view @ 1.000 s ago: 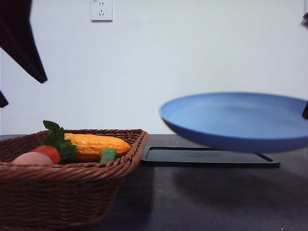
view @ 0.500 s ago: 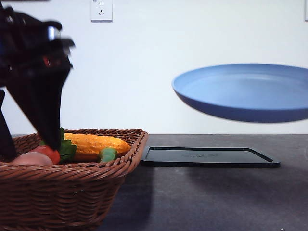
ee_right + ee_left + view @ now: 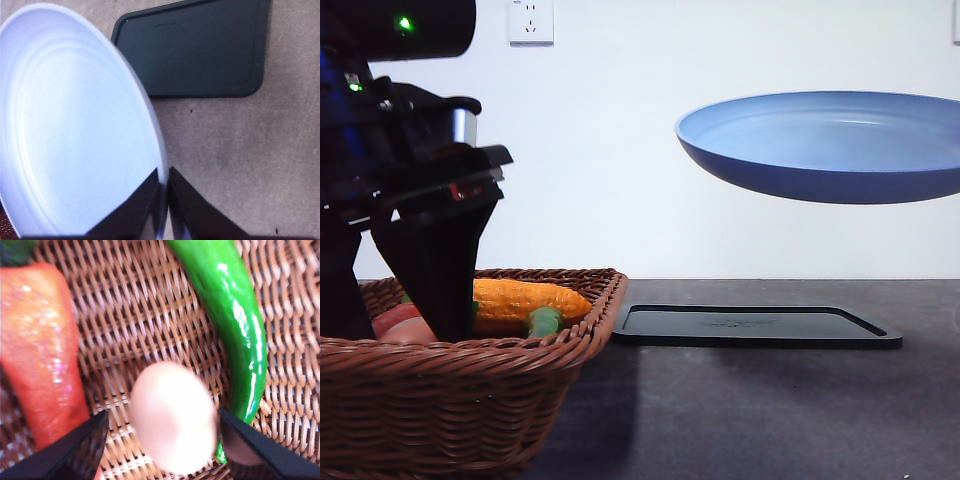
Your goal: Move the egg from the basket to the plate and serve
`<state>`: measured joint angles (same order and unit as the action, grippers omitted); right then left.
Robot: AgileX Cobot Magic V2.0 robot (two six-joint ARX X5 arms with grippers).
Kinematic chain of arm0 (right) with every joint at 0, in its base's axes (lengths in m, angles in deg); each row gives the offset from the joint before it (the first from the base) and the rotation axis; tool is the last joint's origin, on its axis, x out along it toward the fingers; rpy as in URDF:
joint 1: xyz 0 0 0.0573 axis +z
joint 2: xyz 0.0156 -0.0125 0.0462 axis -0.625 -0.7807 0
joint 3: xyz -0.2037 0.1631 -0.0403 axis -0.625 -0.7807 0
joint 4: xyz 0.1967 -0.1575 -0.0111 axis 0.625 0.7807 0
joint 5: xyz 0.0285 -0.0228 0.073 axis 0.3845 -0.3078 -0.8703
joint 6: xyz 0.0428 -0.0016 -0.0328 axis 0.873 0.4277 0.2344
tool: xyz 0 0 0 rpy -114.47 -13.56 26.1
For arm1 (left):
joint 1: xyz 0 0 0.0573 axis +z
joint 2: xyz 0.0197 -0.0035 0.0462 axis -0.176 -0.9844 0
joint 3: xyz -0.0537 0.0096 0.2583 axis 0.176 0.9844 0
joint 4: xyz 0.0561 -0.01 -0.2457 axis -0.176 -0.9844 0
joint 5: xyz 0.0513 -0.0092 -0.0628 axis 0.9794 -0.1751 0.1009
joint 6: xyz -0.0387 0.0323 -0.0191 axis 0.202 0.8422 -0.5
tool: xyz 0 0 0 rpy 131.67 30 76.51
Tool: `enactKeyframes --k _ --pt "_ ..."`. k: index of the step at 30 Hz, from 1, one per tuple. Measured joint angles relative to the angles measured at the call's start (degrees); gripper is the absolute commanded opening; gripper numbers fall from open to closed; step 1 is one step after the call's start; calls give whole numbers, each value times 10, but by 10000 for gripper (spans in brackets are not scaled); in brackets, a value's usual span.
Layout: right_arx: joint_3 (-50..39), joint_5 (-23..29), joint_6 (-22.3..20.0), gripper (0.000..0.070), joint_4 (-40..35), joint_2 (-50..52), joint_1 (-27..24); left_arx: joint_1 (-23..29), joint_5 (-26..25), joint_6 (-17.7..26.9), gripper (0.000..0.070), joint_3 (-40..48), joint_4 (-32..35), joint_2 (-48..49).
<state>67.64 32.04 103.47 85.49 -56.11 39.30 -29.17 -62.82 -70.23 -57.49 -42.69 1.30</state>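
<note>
The basket (image 3: 470, 390) is brown woven wicker with a braided rim. The egg (image 3: 173, 417) is pale pinkish-white. Beside it lie a glossy green pepper (image 3: 235, 325) and a red-orange carrot (image 3: 42, 350). The plate (image 3: 830, 145) is matte light blue; the tray (image 3: 755, 325) is black, on a dark grey desk (image 3: 770, 420).

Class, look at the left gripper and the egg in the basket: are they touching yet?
Touching. The left wrist view shows the left gripper open around the egg, with the right finger against the egg's edge.
</note>
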Motion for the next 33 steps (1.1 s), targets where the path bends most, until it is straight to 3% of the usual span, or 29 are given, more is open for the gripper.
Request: enactKeyframes --k 14,22,29,33 --pt "0 0 0 0 0 0 0 0 -2 1 222 0 0 -1" --pt "0 -1 0 0 20 0 0 0 -2 20 220 -31 -41 4" --pt "0 -12 0 0 34 -5 1 0 -7 33 221 -132 -64 65" --pt "0 -46 4 0 34 -29 17 -18 -44 34 221 -199 -60 78"
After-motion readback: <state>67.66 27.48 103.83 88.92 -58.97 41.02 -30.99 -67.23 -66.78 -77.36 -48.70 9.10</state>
